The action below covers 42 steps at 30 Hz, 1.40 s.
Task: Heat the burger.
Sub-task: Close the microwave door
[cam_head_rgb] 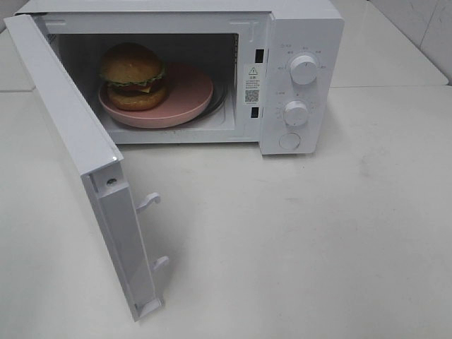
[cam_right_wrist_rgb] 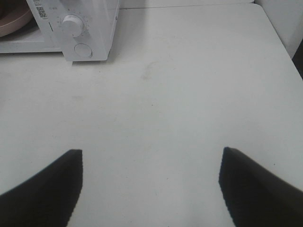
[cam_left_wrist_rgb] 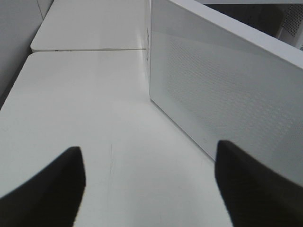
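Left hand [cam_left_wrist_rgb: 149,150] wide, empty | right hand [cam_right_wrist_rgb: 150,151] wide, empty | burger [cam_head_rgb: 133,74] on plate [cam_head_rgb: 189,93] in open microwave [cam_head_rgb: 311,32] | label [cam_head_rgb: 252,85] unreadable

The burger [cam_head_rgb: 133,76] stands upright and whole inside the microwave [cam_head_rgb: 304,32], in the left half of its open cavity, nearer the hinge side than the dials. Its glossy golden-brown bun tops green lettuce, a yellow layer and a dark patty, layers stacked level.

bright even light; faint shadows on table [cam_head_rgb: 318,247]; wrist views blurred up close.
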Available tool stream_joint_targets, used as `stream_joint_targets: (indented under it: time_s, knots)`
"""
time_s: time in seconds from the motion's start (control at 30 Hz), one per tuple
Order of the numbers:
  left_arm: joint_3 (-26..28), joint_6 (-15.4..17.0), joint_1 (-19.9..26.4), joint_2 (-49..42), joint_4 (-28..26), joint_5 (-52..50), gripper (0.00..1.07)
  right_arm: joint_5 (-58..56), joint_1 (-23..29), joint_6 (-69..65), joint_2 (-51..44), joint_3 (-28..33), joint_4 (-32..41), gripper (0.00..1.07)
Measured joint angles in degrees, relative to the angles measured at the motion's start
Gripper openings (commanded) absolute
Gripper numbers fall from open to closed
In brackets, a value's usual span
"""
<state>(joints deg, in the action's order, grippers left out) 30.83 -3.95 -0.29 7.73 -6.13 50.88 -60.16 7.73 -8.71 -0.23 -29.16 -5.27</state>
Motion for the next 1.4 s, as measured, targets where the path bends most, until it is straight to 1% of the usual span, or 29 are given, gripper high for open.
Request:
stream_joint_targets:
  time_s: [0.03,0.07,0.1,0.13,0.17,0.2,0.23,0.33,0.4,0.5,0.57,0.63,0.67,0.77,0.83,0.9,0.93,1.0,1.03,1.1,1.13,1.17,1.2,1.23,1.27,1.3,1.33,1.37,1.4]
  knots:
    - [0.0,0.0,0.0,2.18,0.29,-1.83,0.39,0.0,0.0,0.0,0.0,0.0,0.11,0.76]
    - [0.0,0.0,0.0,2.18,0.29,-1.83,0.39,0.0,0.0,0.0,0.0,0.0,0.11,0.76]
    - [0.0,0.0,0.0,4.47,0.29,-3.44,0.24,0.0,0.0,0.0,0.0,0.0,0.11,0.76]
    - [0.0,0.0,0.0,5.84,0.4,-4.18,0.18,0.0,0.0,0.0,0.0,0.0,0.11,0.76]
    - [0.0,0.0,0.0,5.84,0.4,-4.18,0.18,0.0,0.0,0.0,0.0,0.0,0.11,0.76]
    - [0.0,0.0,0.0,8.65,0.74,-5.5,0.04,0.0,0.0,0.0,0.0,0.0,0.11,0.76]
    - [0.0,0.0,0.0,11.46,0.74,-7.62,0.0,0.0,0.0,0.0,0.0,0.0,0.11,0.76]
    - [0.0,0.0,0.0,12.72,0.8,-8.65,0.0,0.0,0.0,0.0,0.0,0.0,0.11,0.76]
    - [-1.03,0.0,0.0,18.74,0.8,-16.39,0.0,0.0,0.0,0.0,0.0,0.0,0.11,0.76]
    - [-1.66,0.0,0.0,20.23,0.74,-18.96,0.0,0.0,0.0,0.0,0.0,0.0,0.17,0.76]
    - [-5.16,0.0,0.0,25.32,0.46,-29.51,0.0,0.0,0.0,0.0,0.0,0.0,0.17,0.76]
    - [-6.02,-0.06,0.0,26.41,0.46,-32.03,0.0,0.0,0.0,0.0,0.0,0.0,0.17,0.76]
    - [-8.14,-0.11,0.0,28.99,0.46,-38.73,0.0,0.0,0.0,0.0,0.0,0.0,0.23,0.76]
    - [-8.94,-0.11,0.0,30.31,0.46,-41.48,0.0,0.0,0.0,0.0,0.0,0.0,0.23,0.76]
    - [-12.78,-0.23,0.0,35.41,0.57,-55.58,0.0,0.0,0.0,0.0,0.0,0.0,0.23,0.76]
    - [-13.41,-0.23,0.0,36.61,0.74,-58.27,0.0,0.0,0.0,0.0,0.0,0.0,0.23,0.76]
    - [-14.73,-0.23,0.0,39.76,1.78,-64.63,0.0,0.0,0.0,0.0,0.0,0.0,0.23,0.76]
    - [-15.18,-0.23,0.0,41.42,2.35,-67.09,0.0,0.0,0.0,0.0,0.0,0.0,0.23,0.76]
    - [-15.99,-0.17,0.0,44.63,4.07,-72.19,0.0,0.0,0.0,0.0,0.0,0.0,0.23,0.76]
    - [-16.27,0.0,0.0,46.47,5.16,-74.37,0.0,0.0,0.0,0.0,0.0,0.0,0.23,0.76]
    - [-16.33,0.63,0.0,49.9,7.68,-77.23,0.0,0.0,0.0,0.0,0.0,0.0,0.23,0.76]
    - [-16.33,0.63,0.0,49.9,7.68,-77.23,0.0,0.0,0.0,0.0,0.0,0.0,0.23,0.76]
    - [-16.33,1.03,0.0,51.85,8.88,-78.84,0.0,0.0,0.0,0.0,0.0,0.0,0.23,0.76]
    - [-16.33,2.29,0.0,55.29,11.23,-81.53,0.0,0.0,0.0,0.0,0.0,0.0,0.23,0.76]
    - [-16.33,2.29,0.0,55.29,11.23,-81.53,0.0,0.0,0.0,0.0,0.0,0.0,0.23,0.76]
    - [-16.33,3.32,0.0,57.18,12.49,-83.02,0.0,0.0,0.0,0.0,0.0,0.0,0.23,0.76]
    - [-16.33,5.61,0.0,60.79,14.27,-86.17,0.0,0.0,0.0,0.0,0.0,0.0,0.23,0.76]
    - [-16.33,5.61,0.0,60.79,14.27,-86.17,0.0,0.0,0.0,0.0,0.0,0.0,0.23,0.76]
    - [-16.33,8.02,0.0,63.77,16.21,-89.61,0.0,0.0,0.0,0.0,0.0,0.0,0.23,0.76]
